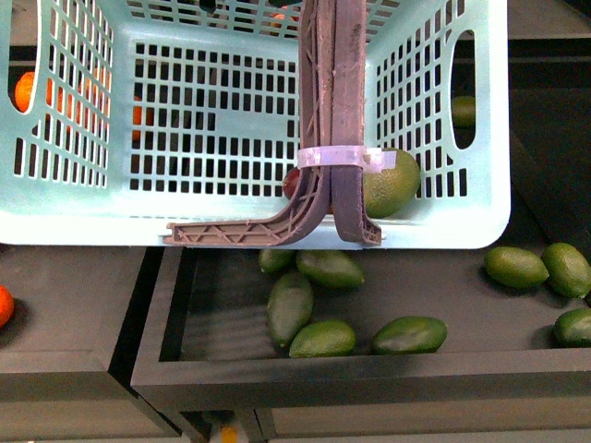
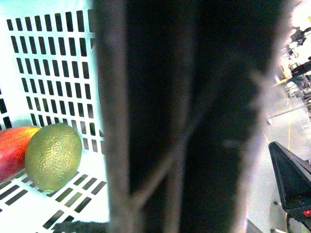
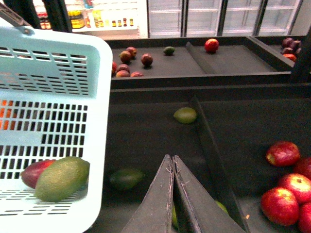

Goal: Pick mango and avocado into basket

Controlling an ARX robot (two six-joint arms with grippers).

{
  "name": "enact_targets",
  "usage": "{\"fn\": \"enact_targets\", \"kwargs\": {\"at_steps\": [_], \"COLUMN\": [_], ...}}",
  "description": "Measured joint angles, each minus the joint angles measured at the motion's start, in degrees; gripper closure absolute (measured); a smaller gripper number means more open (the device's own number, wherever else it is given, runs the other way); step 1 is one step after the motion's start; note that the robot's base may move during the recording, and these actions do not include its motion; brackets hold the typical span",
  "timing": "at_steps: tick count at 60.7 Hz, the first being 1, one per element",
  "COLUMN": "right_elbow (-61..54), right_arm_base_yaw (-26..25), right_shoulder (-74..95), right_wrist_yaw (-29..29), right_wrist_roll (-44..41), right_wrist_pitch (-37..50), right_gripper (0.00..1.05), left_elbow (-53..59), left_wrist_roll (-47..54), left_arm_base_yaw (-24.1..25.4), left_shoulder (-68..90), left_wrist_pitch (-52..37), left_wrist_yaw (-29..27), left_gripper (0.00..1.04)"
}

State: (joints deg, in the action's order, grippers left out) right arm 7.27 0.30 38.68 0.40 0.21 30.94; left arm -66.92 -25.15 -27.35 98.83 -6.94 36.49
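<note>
The light teal basket (image 1: 249, 226) hangs above the produce bins, its brown handles (image 1: 332, 111) bound by a white zip tie (image 1: 346, 157). My left gripper is shut on those handles, which fill the left wrist view as a dark blur (image 2: 184, 121) and hide its fingers. On the basket's floor the green avocado (image 2: 53, 155) lies touching the red-orange mango (image 2: 12, 148). Both also show against the slotted wall, the avocado (image 3: 60, 178) in front of the mango (image 3: 31, 172). My right gripper (image 3: 172, 160) is shut and empty, beside the basket (image 3: 97, 97) over a dark bin.
Several loose green avocados (image 1: 319, 340) lie in the dark bin (image 1: 277, 378) below the basket. More avocados (image 1: 517, 266) lie to the right, and oranges (image 1: 26, 90) behind at the left. Red apples (image 3: 282, 153) fill the bin past a divider (image 3: 209, 141).
</note>
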Motion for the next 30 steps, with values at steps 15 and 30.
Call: {"fn": "enact_targets", "kwargs": {"at_steps": [15,30], "right_elbow": [-3.4,-5.4], "right_arm_base_yaw": [-0.1,-0.1], "right_shoulder": [-7.8,-14.1], "right_wrist_yaw": [-0.3,-0.3], "right_wrist_roll": [0.0,0.0], "right_wrist_pitch": [-4.4,-8.8], "right_gripper": [1.03,1.03], "left_elbow": [0.0,0.0], "left_wrist_roll": [0.0,0.0], "left_arm_base_yaw": [0.0,0.0], "left_shoulder": [0.0,0.0], "left_wrist_pitch": [0.0,0.0], "left_wrist_yaw": [0.0,-0.1], "left_gripper": [0.94,0.94]}}
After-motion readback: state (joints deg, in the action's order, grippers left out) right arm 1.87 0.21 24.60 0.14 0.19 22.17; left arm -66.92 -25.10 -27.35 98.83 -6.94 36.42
